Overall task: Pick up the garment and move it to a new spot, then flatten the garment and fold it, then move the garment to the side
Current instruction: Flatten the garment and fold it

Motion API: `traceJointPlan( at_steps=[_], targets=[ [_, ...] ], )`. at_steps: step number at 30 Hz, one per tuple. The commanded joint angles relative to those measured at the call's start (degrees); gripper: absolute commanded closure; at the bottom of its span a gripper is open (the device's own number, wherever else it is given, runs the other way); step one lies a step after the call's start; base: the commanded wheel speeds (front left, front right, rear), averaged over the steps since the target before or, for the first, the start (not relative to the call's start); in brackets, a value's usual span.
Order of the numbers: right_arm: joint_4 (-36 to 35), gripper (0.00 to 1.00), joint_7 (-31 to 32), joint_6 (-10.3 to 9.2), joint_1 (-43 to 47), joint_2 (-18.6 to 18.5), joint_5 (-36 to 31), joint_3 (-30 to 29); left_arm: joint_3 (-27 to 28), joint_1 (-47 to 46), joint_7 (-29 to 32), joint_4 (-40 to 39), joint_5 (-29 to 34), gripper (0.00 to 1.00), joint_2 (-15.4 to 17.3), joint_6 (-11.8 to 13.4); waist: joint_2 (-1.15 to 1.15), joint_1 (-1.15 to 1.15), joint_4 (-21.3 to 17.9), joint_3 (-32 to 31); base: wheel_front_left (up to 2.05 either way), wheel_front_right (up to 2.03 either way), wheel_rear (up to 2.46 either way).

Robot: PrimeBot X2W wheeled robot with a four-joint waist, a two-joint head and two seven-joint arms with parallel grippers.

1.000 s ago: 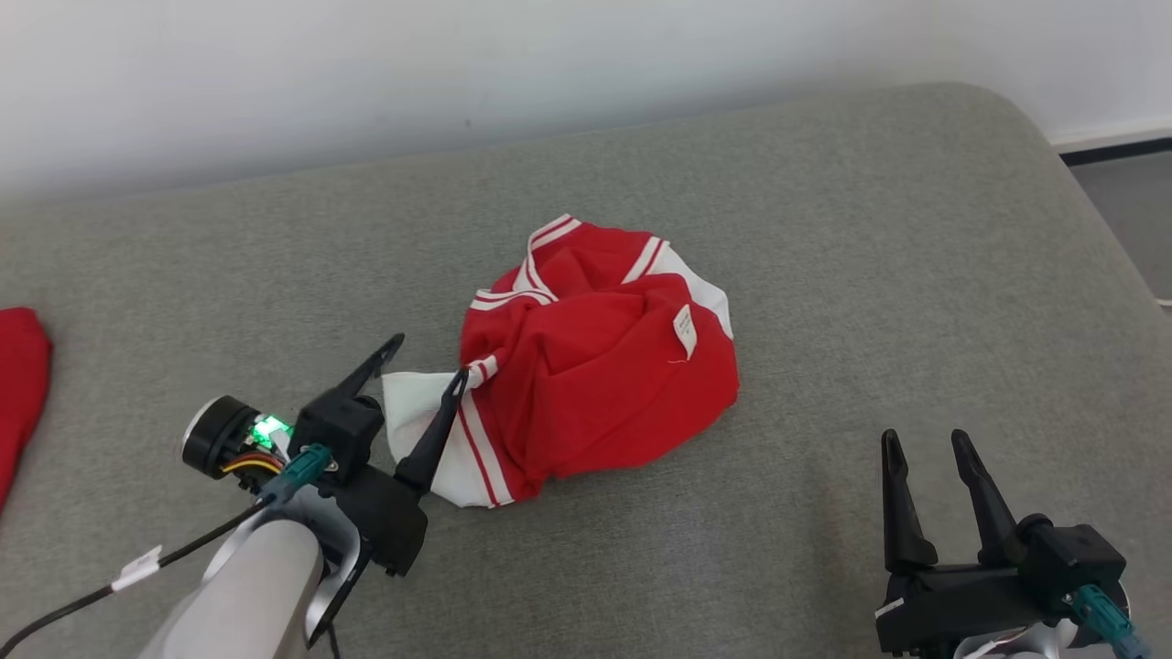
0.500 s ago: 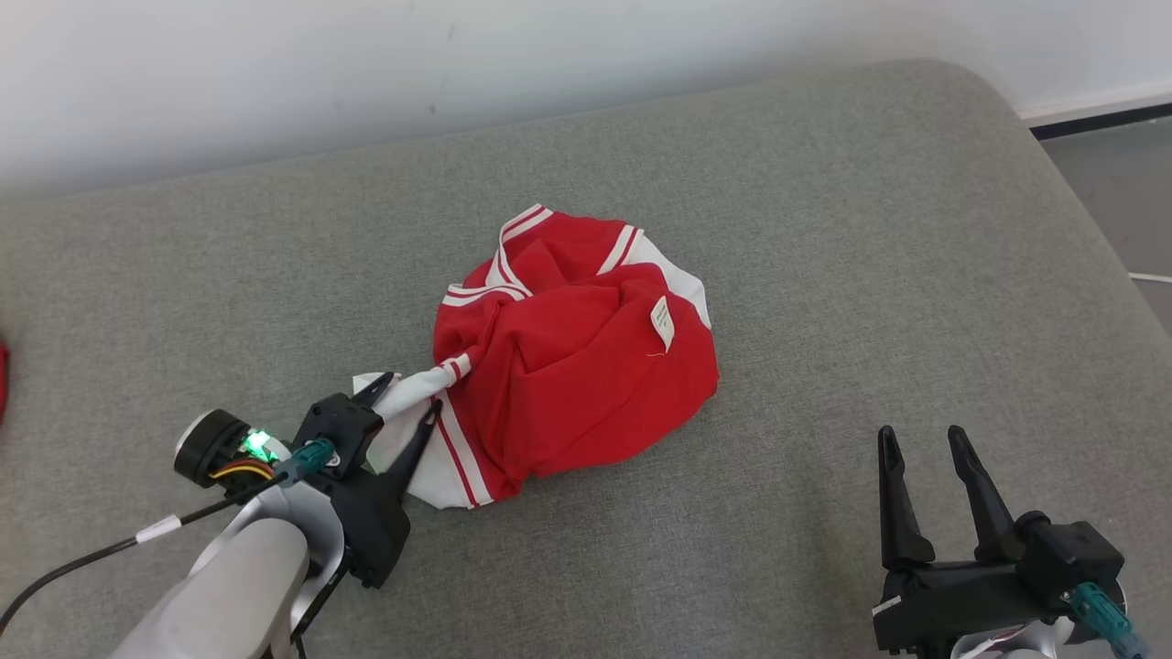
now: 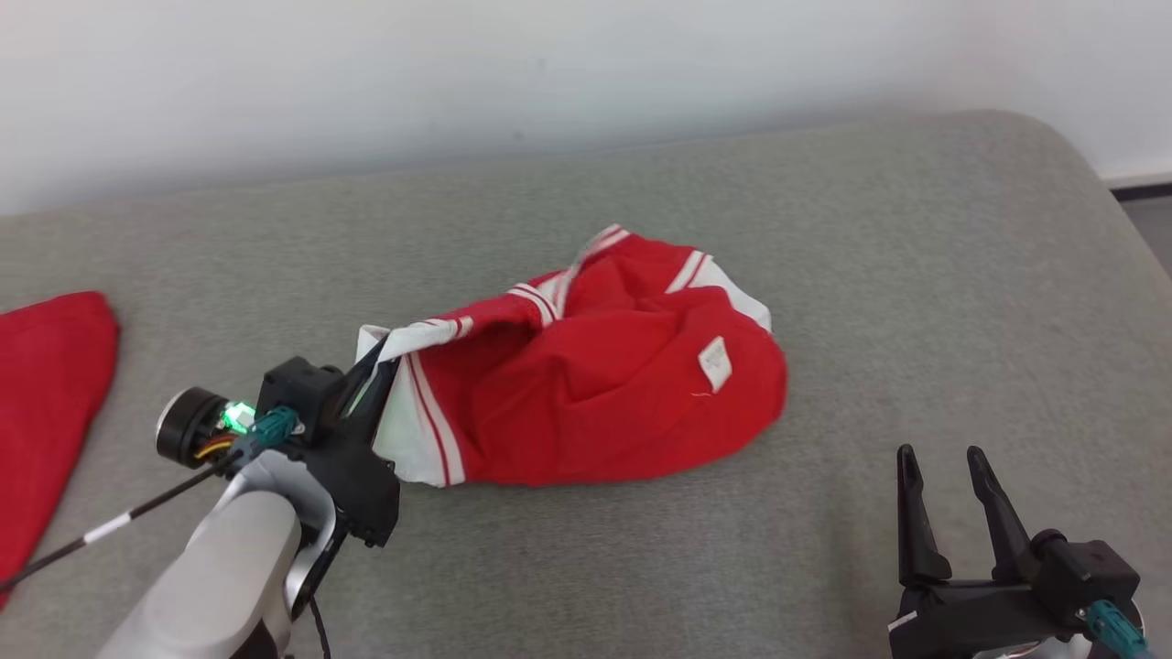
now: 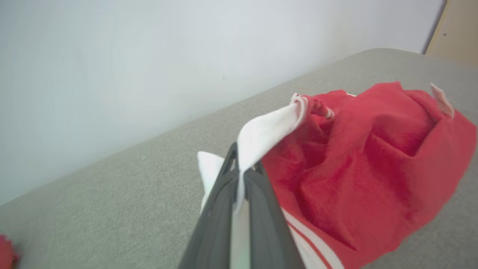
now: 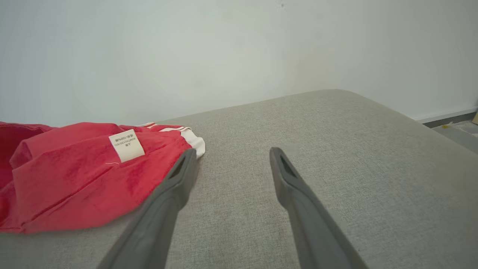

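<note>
The red garment (image 3: 595, 403), trimmed with white stripes, lies crumpled near the middle of a grey cushion (image 3: 870, 238) that runs back to a pale wall (image 3: 549, 73). The garment's left end is drawn out into a white flap. The left gripper (image 3: 369, 371) has its two dark fingers pressed together on that flap, at the garment's left edge. In the left wrist view the white cloth passes between the closed fingers and rises past their tips toward the red bulk, lifted off the cushion there. The rest of the garment rests on the cushion. A small white label (image 3: 715, 362) shows on the red cloth toward the garment's right side.

The right gripper (image 3: 941, 455) sits at the near right, apart from the garment, with its fingers spread and nothing between them. In the right wrist view the grey cushion shows through the gap, and the garment's right end lies to the left of the fingers.

A second red cloth (image 3: 46, 394) lies at the left edge of the head view, apart from the garment. A black cable (image 3: 110, 529) trails from the left arm.
</note>
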Motion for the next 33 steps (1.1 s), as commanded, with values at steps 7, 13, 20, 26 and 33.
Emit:
traceJointPlan(
  at_steps=[7, 13, 20, 26, 33],
  targets=[
    [-0.01, 0.0, -0.05, -0.15, 1.3, -0.02, 0.59, -0.86, 2.7, 8.5, 0.57, -9.64, -3.22, 1.0, 3.46, 4.26, -0.01, 0.0, 7.39, -2.22, 0.0, 0.0, 0.0],
    [-0.1, 0.0, -0.05, -0.15, 1.16, -0.02, 0.73, -1.49, 6.37, 20.19, 1.22, -18.22, -8.61, 1.0, 4.94, 10.03, -0.01, 0.0, 9.97, -1.32, 0.0, 0.0, 0.0],
    [0.26, 0.0, -0.05, -0.15, 0.02, -0.02, -0.37, -1.74, 8.75, 30.75, 0.15, -20.25, -12.78, 1.0, 2.17, 13.07, -0.01, 0.0, 10.37, -0.65, 0.0, 0.0, 0.0],
    [0.47, 0.0, -0.05, -0.15, 0.35, -0.02, -1.25, -2.24, 10.49, 31.11, -0.31, -17.93, -11.63, 0.0, 0.05, 12.15, -0.01, 0.0, 10.72, -1.53, 0.0, 0.0, 0.0],
    [0.61, 0.0, -0.05, -0.15, 0.77, -0.02, -1.69, -1.61, 18.49, 31.35, -0.3, -22.84, -5.65, 0.0, -1.43, 11.64, -0.01, 0.0, 10.31, -3.04, 0.0, 0.0, 0.0]
  ],
)
